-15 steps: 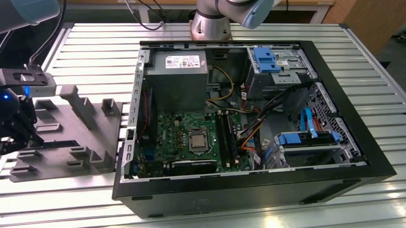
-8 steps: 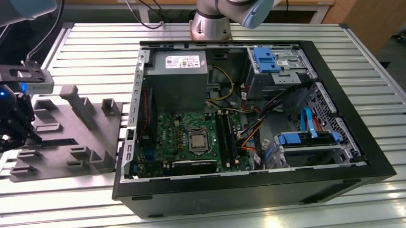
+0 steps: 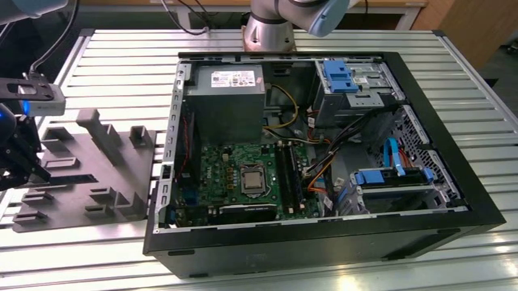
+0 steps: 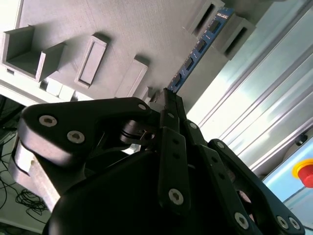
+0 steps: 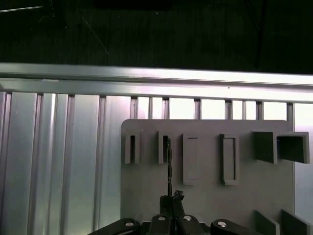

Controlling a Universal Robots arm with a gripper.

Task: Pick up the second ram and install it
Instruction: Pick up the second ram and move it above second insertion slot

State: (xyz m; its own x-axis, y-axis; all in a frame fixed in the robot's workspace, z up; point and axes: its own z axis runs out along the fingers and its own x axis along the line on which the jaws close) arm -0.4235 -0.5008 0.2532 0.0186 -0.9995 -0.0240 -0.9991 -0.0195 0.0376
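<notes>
The second ram (image 4: 199, 48) is a thin blue-green board held on edge above the grey holder plate (image 4: 142, 29). Its far end is above the raised grey posts. In the first wrist view the second ram (image 5: 168, 166) shows edge-on as a thin dark line running from over a slot toward my gripper (image 5: 171, 199). My black gripper (image 4: 168, 100) is shut on the near end of the board. In the exterior view my gripper (image 3: 18, 162) hangs over the holder plate (image 3: 89, 176) at the exterior view's left. The green motherboard (image 3: 242, 176) with its long black slots (image 3: 288, 176) lies inside the open computer case.
The open black computer case (image 3: 324, 242) holds a power supply (image 3: 225, 97), blue drive brackets (image 3: 340, 76) and loose cables. Several raised posts and pockets stand on the holder plate. The ribbed metal table (image 3: 121, 66) has an edge rail (image 5: 156, 78) beyond the plate.
</notes>
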